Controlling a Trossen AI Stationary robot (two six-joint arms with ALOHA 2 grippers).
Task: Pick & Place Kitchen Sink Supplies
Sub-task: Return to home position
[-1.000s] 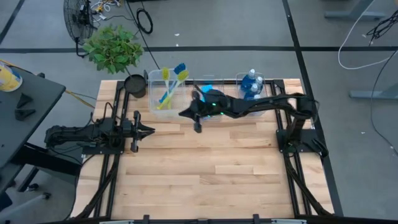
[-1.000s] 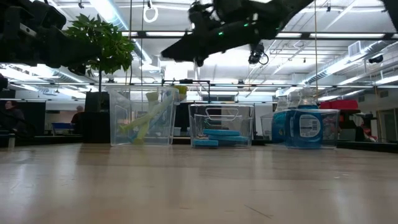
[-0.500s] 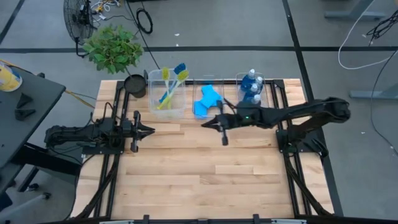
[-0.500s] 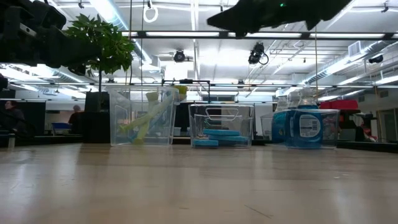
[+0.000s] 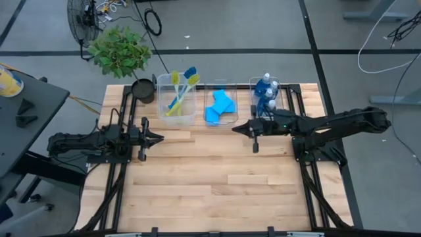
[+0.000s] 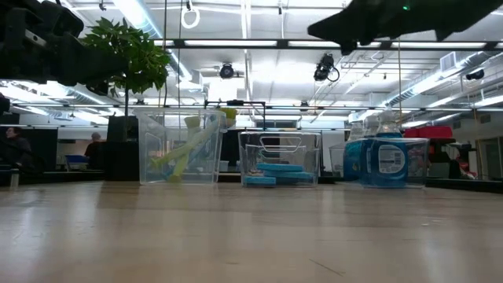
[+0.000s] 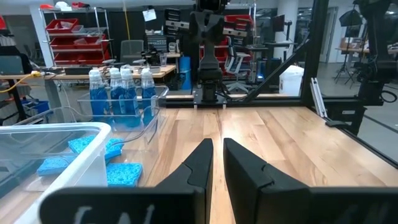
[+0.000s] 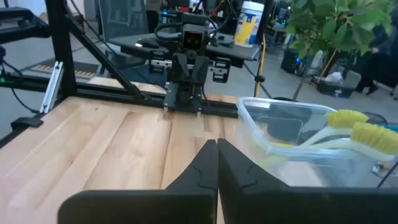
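1. A wooden table is shown from above, with three clear bins lined up along its far edge.
2. In the left bin, three long-handled brushes are leaned together. Two are yellow-green brushes and one is a blue brush. Their heads poke above the rim.
3. In the middle bin, flat blue sponges are piled on the bottom. Their number cannot be told for certain.
4. In the right bin, four small blue bottles with pale caps are stood upright, close together.
5. The right gripper is held above the table, just in front of the gap between the middle and right bins, and is pointed toward the left arm. Its fingers are pressed together, and nothing is held.
6. In the level view, the right arm is seen high above the table, well clear of the bins.
7. The left gripper is parked on the table's left side, in front of the left bin, and is pointed across at the right arm. Its fingers are drawn nearly together with only a thin slit between, and nothing is held.
8. A leafy potted plant is placed at the far left corner, beside the left bin.
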